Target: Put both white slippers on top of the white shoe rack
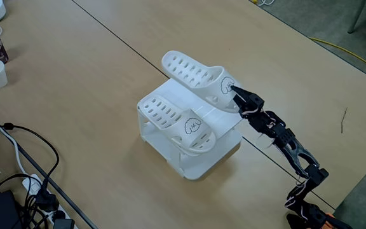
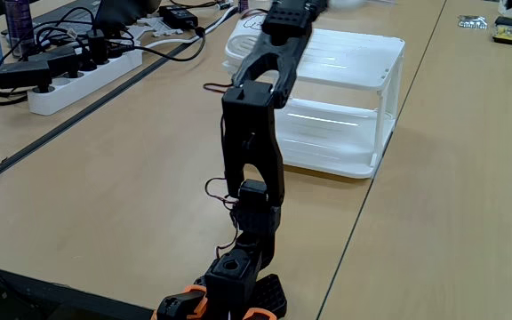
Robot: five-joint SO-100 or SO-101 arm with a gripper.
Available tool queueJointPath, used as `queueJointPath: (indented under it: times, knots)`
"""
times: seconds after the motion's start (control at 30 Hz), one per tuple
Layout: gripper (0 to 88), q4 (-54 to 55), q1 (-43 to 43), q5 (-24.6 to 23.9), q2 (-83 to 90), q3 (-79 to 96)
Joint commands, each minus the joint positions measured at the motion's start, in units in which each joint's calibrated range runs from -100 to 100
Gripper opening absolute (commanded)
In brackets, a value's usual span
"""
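Fixed view: far white slipper (image 1: 199, 77) toe at the jaws' tips.

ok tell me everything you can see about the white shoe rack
The white shoe rack is a boxy white plastic two-tier unit with a flat, round-cornered top and translucent-looking side walls. It stands upright on the wooden table, angled to the table's edges. The near white slipper rests on its top; the far one is held above the rack. The gripper meets that slipper's toe end. In another fixed view the rack stands behind the arm.
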State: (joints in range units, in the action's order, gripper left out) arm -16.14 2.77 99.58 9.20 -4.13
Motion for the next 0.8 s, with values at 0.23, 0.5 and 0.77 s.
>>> queueJointPath:
  times: [0.23,0.5,0.77]
  knots:
    - [0.8,0.0,-4.5,0.4,-5.2,-5.1]
    - [0.8,0.0,-3.9,0.4,-7.9,-4.6]
    - [0.8,0.0,-2.0,0.4,-8.6,-4.6]
